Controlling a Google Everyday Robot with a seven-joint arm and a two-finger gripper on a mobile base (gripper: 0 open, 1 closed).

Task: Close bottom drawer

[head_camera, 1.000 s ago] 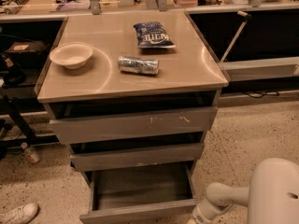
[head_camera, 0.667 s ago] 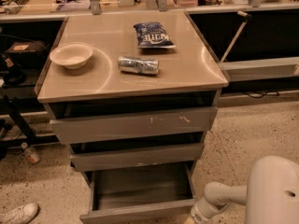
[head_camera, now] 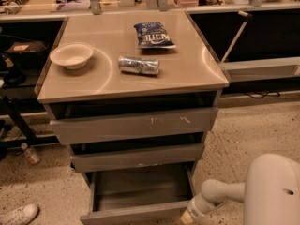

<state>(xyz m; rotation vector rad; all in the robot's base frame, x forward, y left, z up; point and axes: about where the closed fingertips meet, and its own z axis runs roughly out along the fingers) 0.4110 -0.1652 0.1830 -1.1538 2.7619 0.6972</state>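
Observation:
The bottom drawer (head_camera: 140, 187) of the grey cabinet is pulled out, and its shallow grey tray shows empty from above. Its flat front (head_camera: 131, 213) lies at the lower edge of the view. Above it are the mid-width front (head_camera: 138, 156) and the widest front with pale scratches (head_camera: 136, 124), both slightly open. My white arm (head_camera: 220, 193) reaches in from the lower right. The gripper (head_camera: 187, 215) sits at the right end of the bottom drawer's front, touching or nearly touching it.
On the cabinet top (head_camera: 187, 74) are a white bowl (head_camera: 71, 55), a crushed can lying on its side (head_camera: 138, 65) and a blue chip bag (head_camera: 154, 35). A white shoe (head_camera: 18, 214) and a bottle (head_camera: 30, 154) lie on the speckled floor at left. Shelving stands behind.
My arm and gripper have shifted slightly left, closer to the right end of the bottom drawer's front. The drawer looks unmoved.

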